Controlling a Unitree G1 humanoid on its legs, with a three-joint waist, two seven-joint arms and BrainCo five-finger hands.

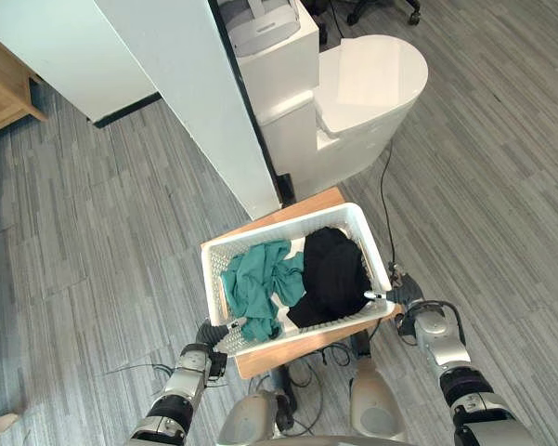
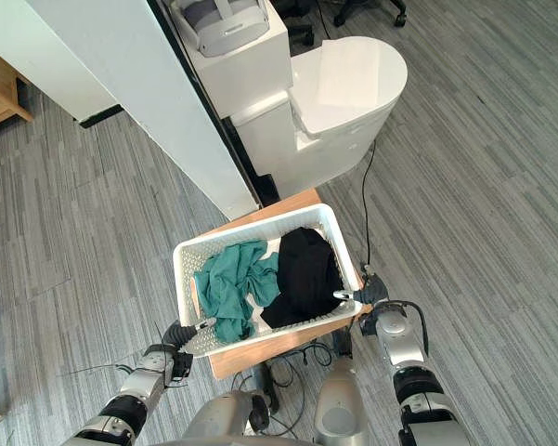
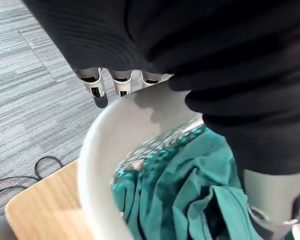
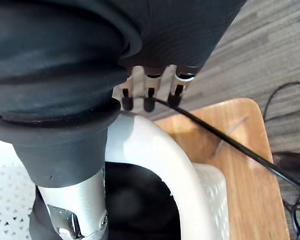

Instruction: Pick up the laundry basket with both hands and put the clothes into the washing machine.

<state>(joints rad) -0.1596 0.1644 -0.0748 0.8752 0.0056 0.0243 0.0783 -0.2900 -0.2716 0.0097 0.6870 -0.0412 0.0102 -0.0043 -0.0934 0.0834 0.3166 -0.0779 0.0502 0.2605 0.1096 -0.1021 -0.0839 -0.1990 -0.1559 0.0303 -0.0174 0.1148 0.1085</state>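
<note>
Two hands meet the white laundry basket [image 1: 213, 283] in the left eye view: the left hand [image 1: 221, 333] at its near left corner, the right hand [image 1: 396, 293] at its near right corner. The basket lies over a wooden stool [image 1: 292, 351]; I cannot tell whether it rests there or is just raised. Inside, a teal garment [image 1: 260, 283] fills the left half and a black garment [image 1: 332, 269] the right, the two touching. Beyond the stool stands a white toilet, beside a white partition [image 1: 195, 93], with a wooden cabinet [image 1: 5, 88] at the far left on the grey plank floor [image 1: 93, 242].

From the right eye the scene reads the same, each hand against the rim at its own corner.

At the left wrist, the fingers [image 3: 96, 85] curl over the outside of the rim and the thumb [image 3: 269, 210] stands inside above the teal garment, still open around the rim.

At the right wrist, the fingers [image 4: 149, 95] hook over the rim's outer side while the thumb [image 4: 75, 210] reaches inside beside the black garment, open around the rim likewise.
</note>
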